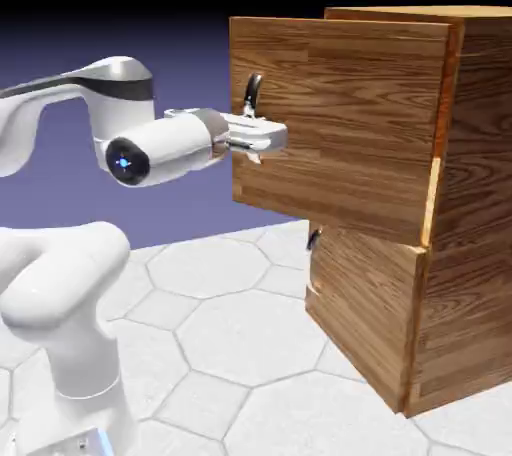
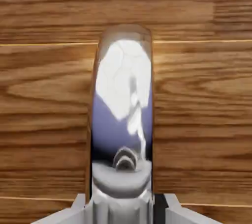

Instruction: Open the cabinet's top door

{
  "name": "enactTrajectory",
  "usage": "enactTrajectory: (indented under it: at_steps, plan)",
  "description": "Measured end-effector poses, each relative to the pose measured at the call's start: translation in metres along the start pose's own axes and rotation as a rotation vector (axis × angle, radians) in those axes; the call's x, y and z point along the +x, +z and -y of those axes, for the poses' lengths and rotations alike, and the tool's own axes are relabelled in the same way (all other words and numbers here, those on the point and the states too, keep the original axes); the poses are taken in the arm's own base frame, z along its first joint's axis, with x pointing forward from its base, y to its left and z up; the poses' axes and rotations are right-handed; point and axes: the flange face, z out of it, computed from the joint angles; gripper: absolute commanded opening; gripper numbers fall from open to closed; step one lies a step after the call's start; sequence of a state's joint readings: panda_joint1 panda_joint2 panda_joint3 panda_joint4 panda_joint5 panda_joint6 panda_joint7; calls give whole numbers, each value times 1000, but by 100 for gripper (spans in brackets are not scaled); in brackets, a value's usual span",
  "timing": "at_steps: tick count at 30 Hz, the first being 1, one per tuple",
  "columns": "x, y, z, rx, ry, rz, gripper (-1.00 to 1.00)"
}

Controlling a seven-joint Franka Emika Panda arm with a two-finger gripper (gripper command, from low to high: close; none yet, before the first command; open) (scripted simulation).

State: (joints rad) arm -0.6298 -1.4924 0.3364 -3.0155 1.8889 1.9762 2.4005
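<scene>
1. The gripper (image 1: pixel 262 136) is clamping shut on the handle (image 2: pixel 123 120) of the top door (image 1: pixel 340 134).
2. The door is standing ajar directly ahead, above the lower panel (image 1: pixel 360 309) of the cabinet (image 1: pixel 470 204).

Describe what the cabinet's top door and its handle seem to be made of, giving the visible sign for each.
Top door: apparently wood, brown with grain lines and plank seams, satin finish. Handle: probably polished metal, since its curved surface mirrors the pale floor and violet backdrop. Being rendered, both are looks only.
</scene>
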Motion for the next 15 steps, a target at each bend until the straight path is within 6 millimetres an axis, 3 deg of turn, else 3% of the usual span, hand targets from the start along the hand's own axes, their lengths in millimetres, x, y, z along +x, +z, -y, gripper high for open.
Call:
enactTrajectory:
  at_steps: [15]
  plan:
    - [-38, -79, 38, -203, 0, -203, -100]
